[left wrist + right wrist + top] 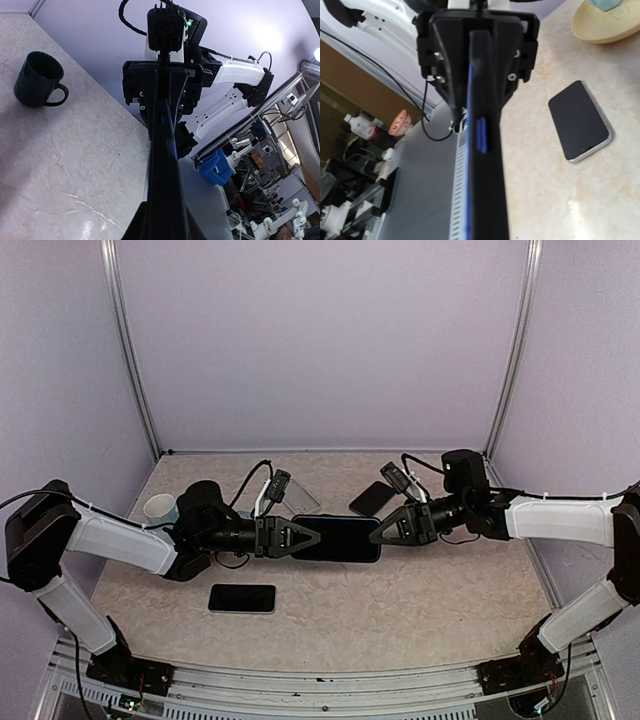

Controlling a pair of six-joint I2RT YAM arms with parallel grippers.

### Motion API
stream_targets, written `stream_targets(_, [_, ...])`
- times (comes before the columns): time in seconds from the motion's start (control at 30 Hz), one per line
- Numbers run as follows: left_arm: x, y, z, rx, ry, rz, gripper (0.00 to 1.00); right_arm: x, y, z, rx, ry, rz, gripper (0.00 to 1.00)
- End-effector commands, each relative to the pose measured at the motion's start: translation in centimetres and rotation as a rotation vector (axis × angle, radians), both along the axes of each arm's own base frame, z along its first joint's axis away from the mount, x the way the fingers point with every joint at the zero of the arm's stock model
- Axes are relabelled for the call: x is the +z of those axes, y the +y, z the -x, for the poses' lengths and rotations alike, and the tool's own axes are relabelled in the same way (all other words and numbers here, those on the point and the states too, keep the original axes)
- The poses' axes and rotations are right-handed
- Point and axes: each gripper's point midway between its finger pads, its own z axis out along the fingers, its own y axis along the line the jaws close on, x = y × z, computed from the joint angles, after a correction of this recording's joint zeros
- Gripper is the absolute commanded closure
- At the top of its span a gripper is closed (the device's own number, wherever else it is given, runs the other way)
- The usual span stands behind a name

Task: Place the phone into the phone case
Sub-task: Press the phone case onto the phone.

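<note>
A dark phone (pixel 338 538) hangs level above the table's middle, held at both ends. My left gripper (pixel 300 537) is shut on its left end and my right gripper (pixel 383 531) on its right end. Edge-on in the right wrist view, the phone's blue side and button (pixel 481 135) show through a black phone case (pixel 495 200) wrapped around it, with the left gripper (pixel 477 45) clamped at the far end. In the left wrist view the cased phone (pixel 165 170) runs up from between my fingers to the right gripper (pixel 162 85).
A second phone with a silver rim (pixel 242 598) lies face up near the front, also visible from the right wrist (pixel 580 122). A dark flat slab (pixel 372 498) and a clear case (pixel 300 502) lie behind. A cup on a saucer (pixel 160 506) stands left; a dark mug (pixel 37 79) shows.
</note>
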Motion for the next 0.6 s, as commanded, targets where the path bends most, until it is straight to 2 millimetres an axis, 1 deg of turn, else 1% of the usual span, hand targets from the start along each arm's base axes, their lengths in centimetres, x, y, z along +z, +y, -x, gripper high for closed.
stream_targets(0.0, [2.1,-0.8,0.1,-0.019,-0.066,0.049,0.92,0.3,0.3,-1.3,-0.071,-0.062,0.04,1.0])
stream_targets(0.03, [2.0,-0.8,0.1,-0.018,-0.065,0.046,0.98,0.4,0.3,-1.3,-0.072,-0.062,0.038,1.0])
stream_targets(0.07, [1.9,-0.8,0.1,-0.015,-0.066,0.042,1.0,0.5,0.3,-1.3,-0.072,-0.064,0.037,0.95])
stream_targets(0.1, [1.8,-0.8,0.0,-0.013,-0.065,0.039,1.0,0.6,0.3,-1.3,-0.074,-0.065,0.035,0.86])
stream_targets(0.13, [1.7,-0.8,0.0,-0.011,-0.068,0.036,1.0,0.9,0.3,-1.2,-0.072,-0.07,0.029,0.79])
stream_targets(0.23, [1.8,-0.7,0.0,-0.007,-0.074,0.031,1.0,1.8,0.2,-1.1,-0.068,-0.083,0.01,0.67])
stream_targets(0.27, [1.7,-0.8,0.1,-0.008,-0.075,0.029,1.0,2.2,0.3,-1.1,-0.069,-0.09,0.004,0.64])
stream_targets(0.33, [1.7,-0.8,0.1,-0.01,-0.078,0.025,1.0,2.9,0.2,-1.2,-0.074,-0.1,-0.006,0.61])
stream_targets(0.4, [1.7,-0.9,0.2,-0.014,-0.079,0.023,1.0,3.4,0.3,-1.3,-0.076,-0.106,-0.012,0.61])
stream_targets(0.5, [1.6,-1.0,0.3,-0.015,-0.08,0.018,1.0,3.4,0.4,-1.5,-0.078,-0.102,-0.005,0.65])
stream_targets(0.57, [1.7,-1.0,0.4,-0.016,-0.082,0.019,1.0,3.0,0.4,-1.7,-0.08,-0.093,0.01,0.66])
